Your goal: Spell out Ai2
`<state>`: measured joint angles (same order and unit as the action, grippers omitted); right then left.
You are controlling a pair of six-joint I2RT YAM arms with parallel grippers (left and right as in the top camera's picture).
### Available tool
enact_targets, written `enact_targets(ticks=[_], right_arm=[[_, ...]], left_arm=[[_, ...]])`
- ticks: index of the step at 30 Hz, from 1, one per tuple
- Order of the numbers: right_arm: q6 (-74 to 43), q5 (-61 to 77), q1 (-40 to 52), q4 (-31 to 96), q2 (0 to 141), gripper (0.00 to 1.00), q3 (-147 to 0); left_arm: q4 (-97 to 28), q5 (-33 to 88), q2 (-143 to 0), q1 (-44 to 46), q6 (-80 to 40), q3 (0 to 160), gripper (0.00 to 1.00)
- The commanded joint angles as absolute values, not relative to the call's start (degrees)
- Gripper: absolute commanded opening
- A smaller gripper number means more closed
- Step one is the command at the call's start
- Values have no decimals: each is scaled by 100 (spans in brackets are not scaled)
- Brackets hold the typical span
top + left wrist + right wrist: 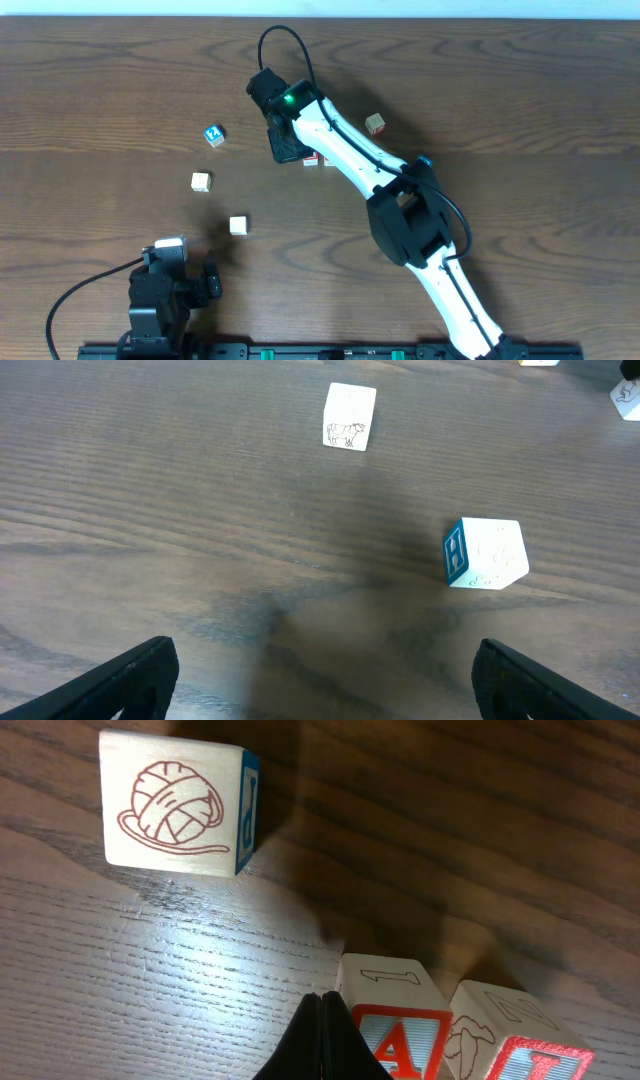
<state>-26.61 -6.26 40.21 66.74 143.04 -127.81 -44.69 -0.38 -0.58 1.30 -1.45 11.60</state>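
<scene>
The red "A" cube [398, 1025] and the red "I" cube [520, 1045] sit side by side on the table; in the overhead view they show as red-edged cubes [318, 158] partly hidden under my right arm. My right gripper [325, 1035] is shut and empty, its tip just left of the "A" cube; it also shows in the overhead view [287, 148]. A blue-topped cube [214, 135], which looks like the "2", lies apart to the left. My left gripper [330, 690] is open and empty near the table's front edge [185, 280].
A cube with a yarn-ball drawing and a blue letter on its side [175, 815] lies beyond the right gripper. A cow-drawing cube [350, 417] and a cube with a blue side [485, 553] lie ahead of the left gripper. Another cube [375, 123] sits right of the arm.
</scene>
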Motion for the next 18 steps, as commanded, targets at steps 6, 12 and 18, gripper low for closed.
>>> enact_targets(ticks=[6, 12, 18], right_arm=[[-2622, -757, 3977, 6705, 14361, 2, -12737], [-2698, -775, 3918, 6705, 14361, 2, -12737], [-2738, -775, 3896, 6702, 14361, 2, -12737]], left_arm=[[-4657, -80, -21, 148, -123, 1028, 95], [-4657, -80, -21, 148, -123, 1028, 95], [-4657, -80, -21, 148, -126, 1028, 95]])
